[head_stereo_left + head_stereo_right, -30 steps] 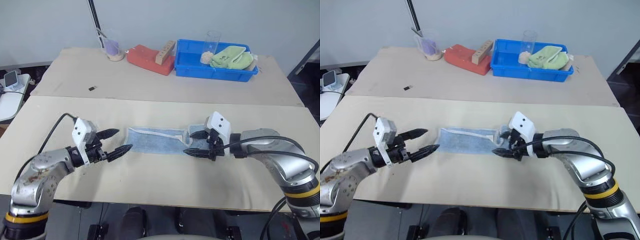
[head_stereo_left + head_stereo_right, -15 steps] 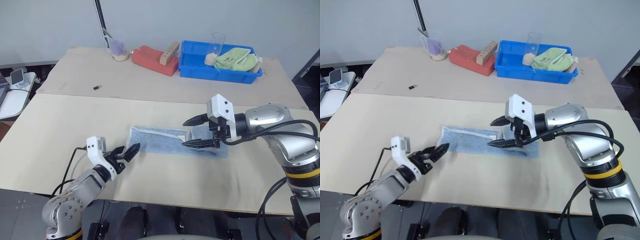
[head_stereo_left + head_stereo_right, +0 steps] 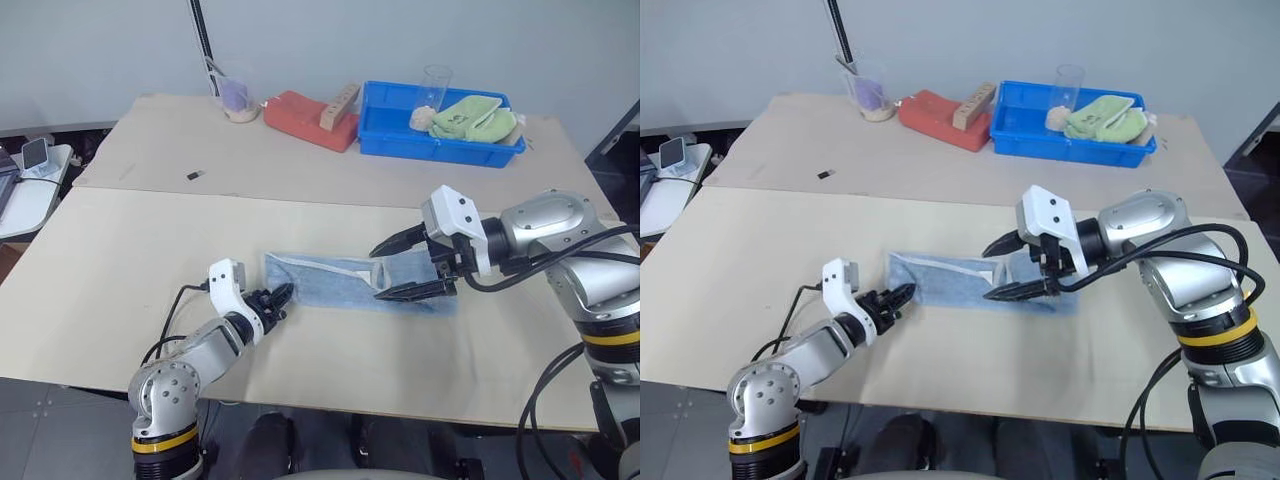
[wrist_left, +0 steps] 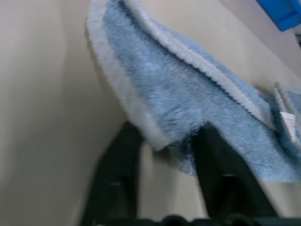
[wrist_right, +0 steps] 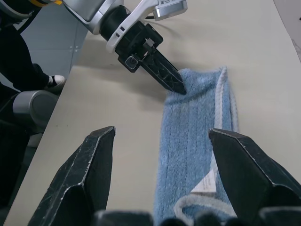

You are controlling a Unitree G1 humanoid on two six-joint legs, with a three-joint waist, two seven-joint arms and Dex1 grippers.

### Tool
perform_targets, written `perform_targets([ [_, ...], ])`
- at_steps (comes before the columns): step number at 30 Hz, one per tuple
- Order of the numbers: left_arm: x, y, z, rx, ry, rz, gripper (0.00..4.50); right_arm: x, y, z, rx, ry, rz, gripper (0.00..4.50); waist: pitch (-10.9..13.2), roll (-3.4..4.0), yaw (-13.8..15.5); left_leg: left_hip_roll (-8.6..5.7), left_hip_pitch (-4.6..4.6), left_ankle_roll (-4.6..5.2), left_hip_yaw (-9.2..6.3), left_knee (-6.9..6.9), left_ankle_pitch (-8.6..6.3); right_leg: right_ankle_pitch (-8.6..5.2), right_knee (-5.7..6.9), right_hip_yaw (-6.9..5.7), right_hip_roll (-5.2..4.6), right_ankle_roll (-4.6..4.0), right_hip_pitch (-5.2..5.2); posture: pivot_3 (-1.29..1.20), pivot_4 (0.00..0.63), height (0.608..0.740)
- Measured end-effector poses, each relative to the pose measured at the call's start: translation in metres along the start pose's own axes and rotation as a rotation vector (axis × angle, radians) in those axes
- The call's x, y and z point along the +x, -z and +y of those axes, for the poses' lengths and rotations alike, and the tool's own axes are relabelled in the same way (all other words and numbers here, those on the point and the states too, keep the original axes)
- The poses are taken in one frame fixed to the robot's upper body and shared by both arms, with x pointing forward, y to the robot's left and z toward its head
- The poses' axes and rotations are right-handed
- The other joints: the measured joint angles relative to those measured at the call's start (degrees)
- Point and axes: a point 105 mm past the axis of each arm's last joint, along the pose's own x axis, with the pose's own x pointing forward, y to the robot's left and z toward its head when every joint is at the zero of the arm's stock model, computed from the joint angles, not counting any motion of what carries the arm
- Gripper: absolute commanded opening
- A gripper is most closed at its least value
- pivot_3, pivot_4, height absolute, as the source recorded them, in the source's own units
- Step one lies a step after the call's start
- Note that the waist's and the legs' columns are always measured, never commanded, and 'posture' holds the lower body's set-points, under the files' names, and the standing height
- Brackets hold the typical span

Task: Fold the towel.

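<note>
You are at the grasping step. The towel [image 3: 355, 285] lies as a long strip in the middle of the near table [image 3: 120, 300]. Your left gripper [image 3: 281, 297] pinches the towel's corner at the 9 o'clock end. Your right gripper [image 3: 392, 268] hangs wide apart above the 3 o'clock end and grasps nothing. Next, I think, you lift this corner toward 3 o'clock, keeping the thin cloth from slipping out.

1 towel [image 3: 345, 283], 2 grippers, 1 bin [image 3: 437, 137]

Blue bin [image 3: 400, 140] holds green cloth [image 3: 470, 116]; red-orange block [image 3: 305, 119] beside.
</note>
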Motion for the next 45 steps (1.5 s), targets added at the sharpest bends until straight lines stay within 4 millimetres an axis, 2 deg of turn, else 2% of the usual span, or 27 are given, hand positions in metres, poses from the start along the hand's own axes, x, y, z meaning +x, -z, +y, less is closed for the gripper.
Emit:
perform_targets([
  [1,0.001,-0.002,-0.001,0.003,0.003,-0.004,0.08,0.000,0.000,0.000,0.000,0.000,0.001,3.53,0.00,0.00,0.01,0.00,0.01,0.00,0.00,0.00,0.00,0.00,0.01,0.00,0.00,0.00,0.00,0.00,0.150,0.675],
  [6,0.001,-0.013,-0.001,0.049,-0.006,-0.043,0.08,-0.003,0.000,-0.001,-0.002,0.007,0.004,3.53,0.00,0.00,0.01,0.00,0.01,0.00,-0.01,0.00,0.00,-0.01,0.01,-0.01,0.01,-0.01,0.00,0.00,0.150,0.675],
  [12,-0.004,-0.042,-0.003,0.308,0.033,-0.112,0.08,-0.019,0.010,-0.002,0.030,0.077,0.039,3.53,0.00,0.00,0.04,-0.01,-0.02,-0.01,0.02,-0.01,0.01,-0.01,-0.03,-0.01,-0.01,-0.02,-0.01,0.00,0.150,0.675],
  [15,-0.002,-0.045,-0.035,0.517,0.224,-0.061,0.08,-0.043,0.030,0.006,0.101,0.135,0.120,3.53,0.00,0.00,0.89,-0.17,-0.28,-0.18,0.08,0.01,0.11,-0.01,-0.20,-0.14,-0.02,-0.01,-0.04,0.00,0.150,0.675],
  [17,-0.001,-0.045,-0.058,0.597,0.348,-0.048,0.08,-0.056,0.033,0.009,0.130,0.174,0.149,3.53,-0.01,0.02,0.73,-0.13,-0.32,-0.17,0.02,0.00,0.10,-0.01,-0.25,0.01,-0.02,0.00,-0.05,0.00,0.150,0.675],
  [21,0.012,-0.029,-0.107,0.695,0.622,0.019,0.08,-0.076,0.033,0.025,0.202,0.225,0.185,3.53,0.00,0.00,0.65,-0.17,-0.40,-0.16,0.02,-0.01,0.10,-0.02,-0.28,-0.05,-0.01,0.03,-0.05,0.00,0.150,0.675],
  [24,0.021,-0.017,-0.130,0.751,0.755,0.063,0.08,-0.084,0.033,0.037,0.243,0.248,0.200,3.53,0.01,0.00,0.20,-0.12,-0.40,-0.16,0.02,-0.02,0.10,-0.03,-0.25,-0.01,0.04,0.03,-0.04,0.00,0.150,0.675],
  [28,0.035,0.014,-0.162,0.823,0.946,0.141,0.08,-0.091,0.032,0.050,0.281,0.300,0.219,3.53,0.00,0.01,0.17,-0.14,-0.47,-0.14,0.07,-0.03,0.11,-0.07,-0.26,-0.02,0.08,0.10,-0.02,0.00,0.150,0.675],
  [31,0.049,0.037,-0.172,0.871,1.009,0.183,0.08,-0.094,0.028,0.059,0.295,0.338,0.229,3.53,0.00,0.01,0.11,-0.14,-0.51,-0.13,0.07,-0.03,0.10,-0.14,-0.26,0.01,0.09,0.22,-0.02,0.00,0.150,0.675],
  [34,0.059,0.054,-0.170,0.926,1.038,0.205,0.08,-0.095,0.026,0.065,0.308,0.361,0.235,3.53,0.01,-0.01,-0.04,-0.12,-0.59,-0.13,0.02,-0.09,0.10,-0.26,-0.24,0.09,0.12,0.41,-0.02,0.00,0.150,0.675],
  [37,0.062,0.057,-0.167,0.950,1.053,0.203,1.04,-0.095,0.026,0.068,0.318,0.383,0.238,3.53,0.01,0.00,0.07,-0.06,-0.58,-0.11,-0.02,-0.08,0.11,-0.28,-0.23,0.08,0.16,0.46,-0.02,0.00,0.150,0.675],
  [44,0.053,0.050,-0.178,0.941,1.139,0.161,4.37,-0.097,0.025,0.065,0.320,0.423,0.232,3.53,0.00,0.00,0.11,-0.09,-0.52,-0.10,-0.08,-0.07,0.12,-0.30,-0.26,0.09,0.12,0.51,-0.03,0.00,0.150,0.675],
  [45,0.050,0.047,-0.180,0.939,1.157,0.152,4.49,-0.098,0.025,0.063,0.322,0.431,0.231,3.53,0.00,0.00,0.11,-0.09,-0.52,-0.10,-0.11,-0.08,0.12,-0.30,-0.26,0.09,0.12,0.51,-0.03,0.00,0.150,0.675],
])
